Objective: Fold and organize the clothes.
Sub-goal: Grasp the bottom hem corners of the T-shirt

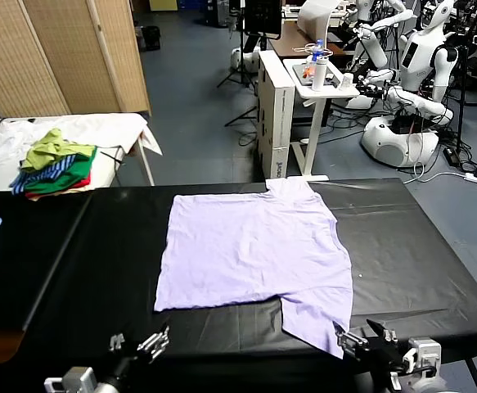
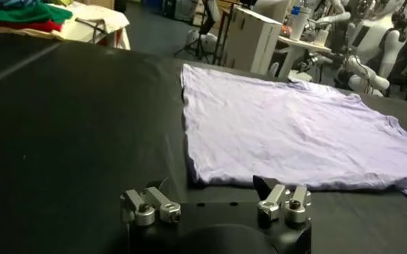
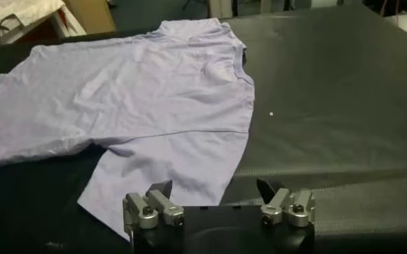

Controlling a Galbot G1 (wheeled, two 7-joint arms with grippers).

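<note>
Lavender T-shirt (image 1: 250,250) lies flat and unfolded mid-desk (image 1: 410,254); both the left gripper (image 1: 140,344) and right gripper (image 1: 367,340) wait at the near edge, fingers released, folding not begun.

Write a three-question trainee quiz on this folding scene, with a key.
1. True or false: the lavender T-shirt lies spread flat on the black table.
2. Which tool is nearer a sleeve of the shirt?
A. left tool
B. right tool
3. Fill in: both tools are ___ and hold nothing.

Key:
1. True.
2. B: the near sleeve reaches almost to the right tool at the table's near edge, while the left tool faces bare table beside the shirt's hem.
3. Open.
</note>
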